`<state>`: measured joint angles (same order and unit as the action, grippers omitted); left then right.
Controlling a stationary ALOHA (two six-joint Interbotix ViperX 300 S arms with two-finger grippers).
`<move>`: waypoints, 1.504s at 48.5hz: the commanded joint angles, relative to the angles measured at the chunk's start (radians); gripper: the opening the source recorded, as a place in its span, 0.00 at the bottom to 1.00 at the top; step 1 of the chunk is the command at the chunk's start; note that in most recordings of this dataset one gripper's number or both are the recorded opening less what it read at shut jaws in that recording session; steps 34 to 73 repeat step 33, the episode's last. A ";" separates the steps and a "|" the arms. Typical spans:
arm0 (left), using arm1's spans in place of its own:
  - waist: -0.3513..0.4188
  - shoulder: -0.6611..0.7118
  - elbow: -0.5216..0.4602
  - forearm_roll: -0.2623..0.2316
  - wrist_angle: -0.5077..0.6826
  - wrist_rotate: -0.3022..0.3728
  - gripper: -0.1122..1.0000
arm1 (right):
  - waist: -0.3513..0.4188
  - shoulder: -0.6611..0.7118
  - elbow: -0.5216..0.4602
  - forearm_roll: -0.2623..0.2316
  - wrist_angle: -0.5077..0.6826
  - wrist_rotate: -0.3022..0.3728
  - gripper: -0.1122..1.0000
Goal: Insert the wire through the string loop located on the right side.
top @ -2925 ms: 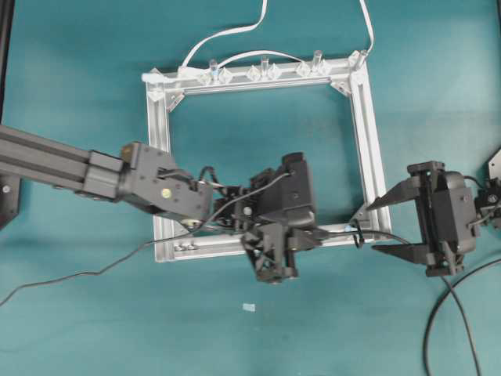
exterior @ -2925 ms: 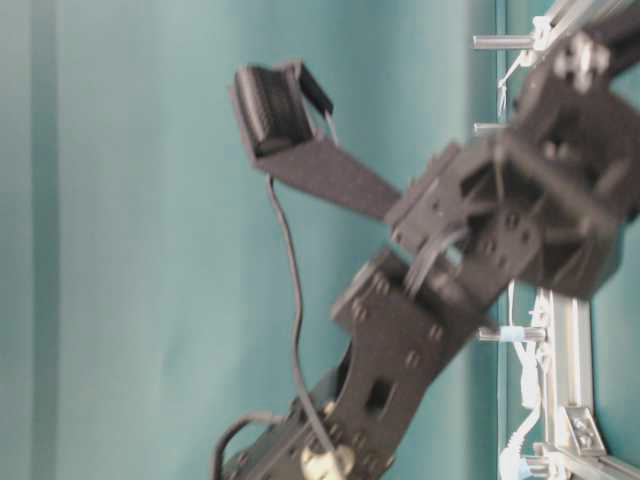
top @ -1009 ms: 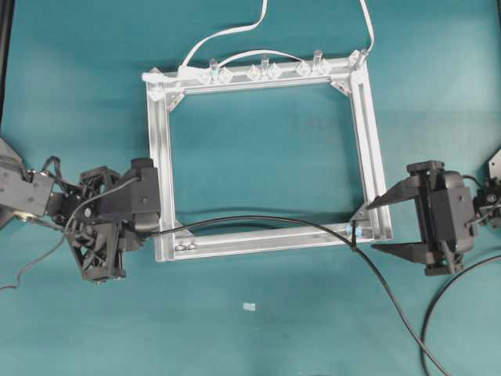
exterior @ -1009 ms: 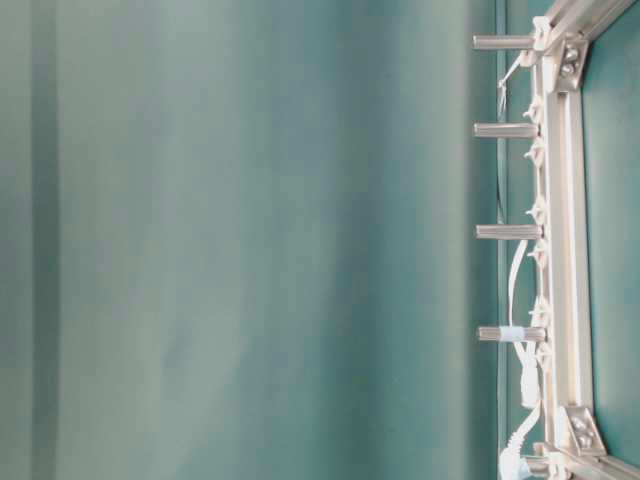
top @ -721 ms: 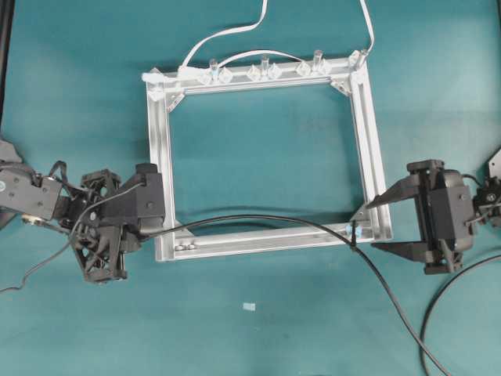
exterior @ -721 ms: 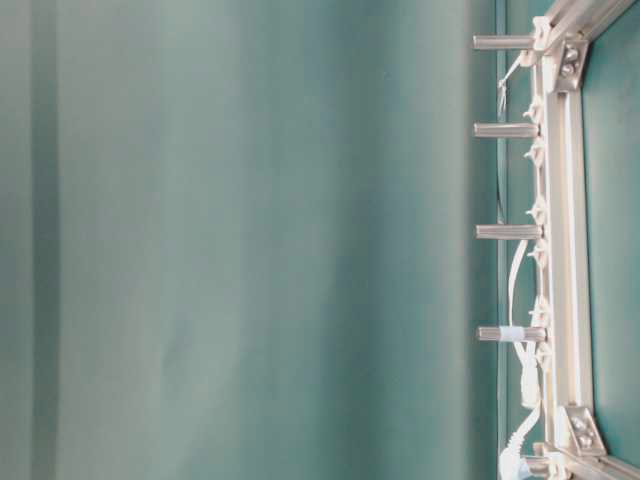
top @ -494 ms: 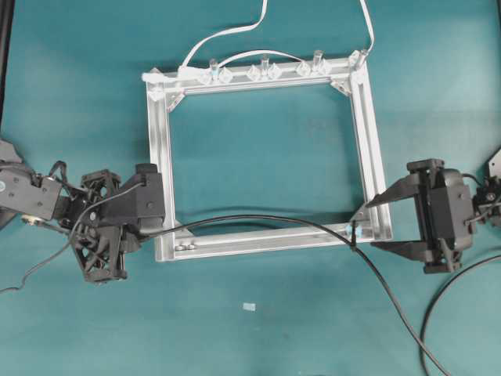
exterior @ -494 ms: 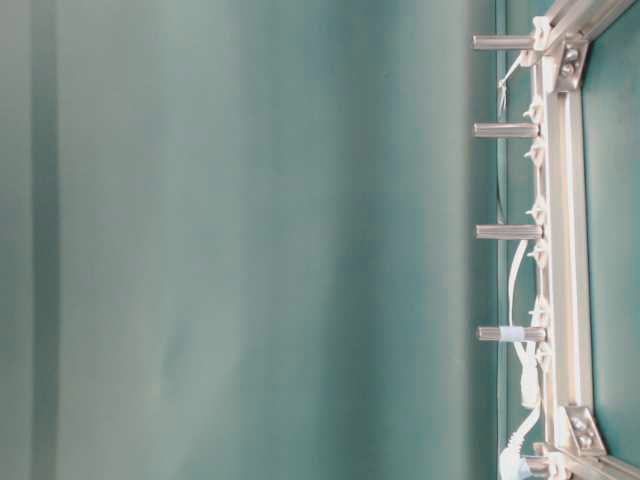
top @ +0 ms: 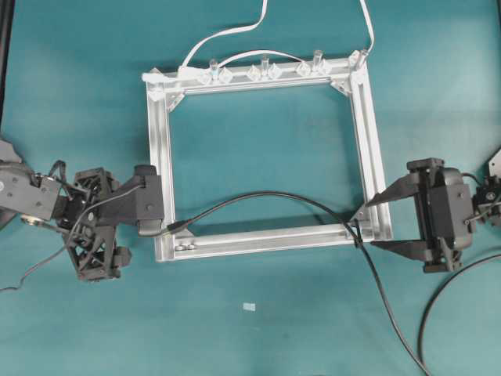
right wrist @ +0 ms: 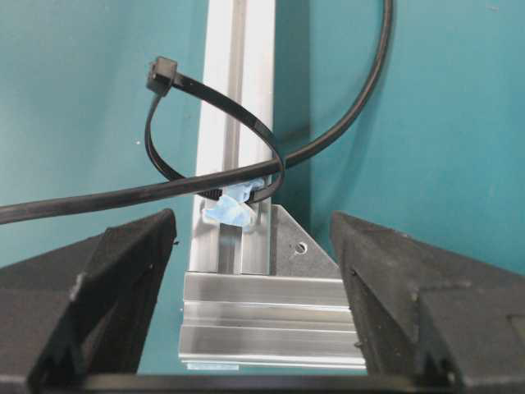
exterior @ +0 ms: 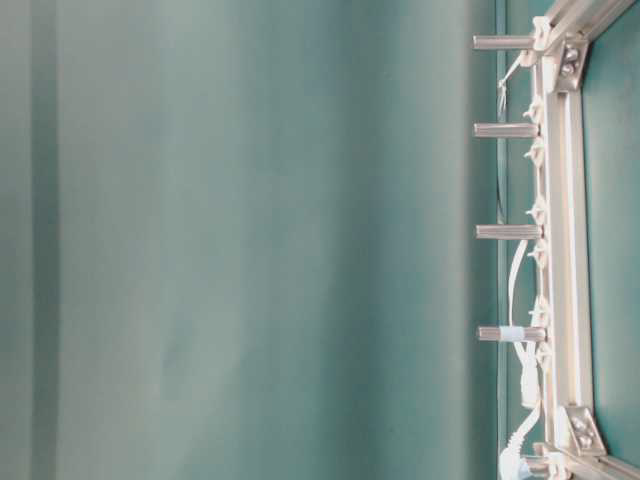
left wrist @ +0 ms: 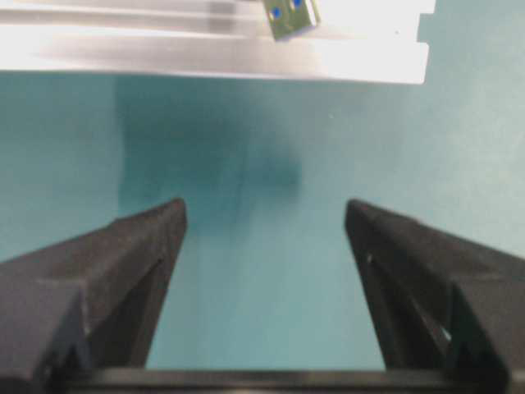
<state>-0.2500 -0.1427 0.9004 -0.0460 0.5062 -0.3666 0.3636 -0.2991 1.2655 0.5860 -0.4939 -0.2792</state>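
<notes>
1. The wire [top: 266, 197] is running through the string loop [right wrist: 215, 139] at the frame's [top: 366, 141] near right corner, arcing across the frame opening, with its plug [top: 177, 228] lying at the near left corner.
2. The left end effector [top: 139, 205] is sitting just beside the plug, fingers spread wide, holding nothing; its wrist view is showing bare tabletop [left wrist: 262, 271] between them.
3. The right end effector [top: 374, 225] is hovering by the loop, fully open, empty.
4. Judgement: threading looks done; the step in hand is letting go.
5. Next move calls for backing both arms off without snagging the wire.
</notes>
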 commanded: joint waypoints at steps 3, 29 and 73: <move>-0.002 -0.037 -0.017 0.009 0.002 0.005 0.84 | 0.000 -0.005 -0.008 0.000 -0.009 -0.002 0.86; 0.048 -0.161 0.009 0.043 -0.020 0.006 0.84 | -0.037 -0.103 0.014 -0.008 -0.034 -0.009 0.86; 0.054 -0.161 0.014 0.043 -0.043 0.006 0.84 | -0.052 -0.126 0.023 -0.008 -0.034 -0.008 0.86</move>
